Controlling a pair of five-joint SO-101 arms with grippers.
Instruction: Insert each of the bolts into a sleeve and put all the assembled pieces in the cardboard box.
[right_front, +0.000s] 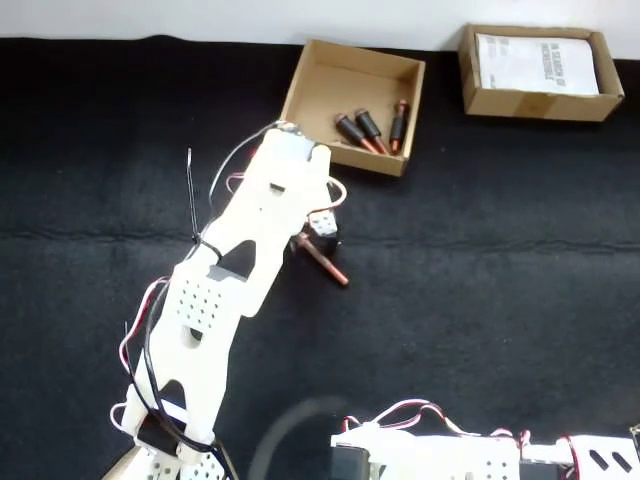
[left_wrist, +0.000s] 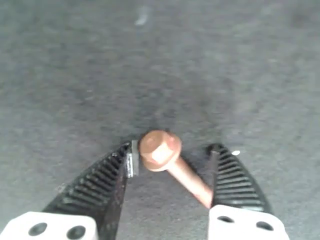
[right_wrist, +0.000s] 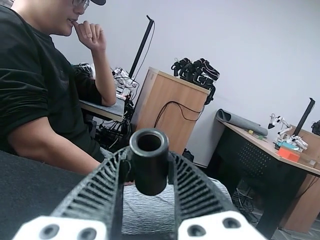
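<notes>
Across the black table (right_front: 500, 300), bare cloth runs wide toward the R edge and the near edge. L arm (right_front: 240, 270) slants from the near-L corner up to approx the ctr. R arm (right_front: 470, 455) lies along the near edge, R of ctr.

Cardboard box (right_front: 340, 80) sits at the far edge, mid-table, w/ three assembled pieces (right_front: 372, 130) along its near wall. A second box (right_front: 530, 105) w/ a paper sheet sits at the far-R corner, apart from the first.

Bolt (right_front: 325, 262) lies on the cloth near the ctr, w/ a strip of bare cloth btwn it and the cardboard box. L gripper (left_wrist: 172, 150) straddles it, jaws spread wide. The bolt's head is just beside one finger and its shaft end by the other.

R gripper (right_wrist: 148, 156) is clamped on a black sleeve (right_wrist: 149, 172), bore end facing the wrist cam.
</notes>
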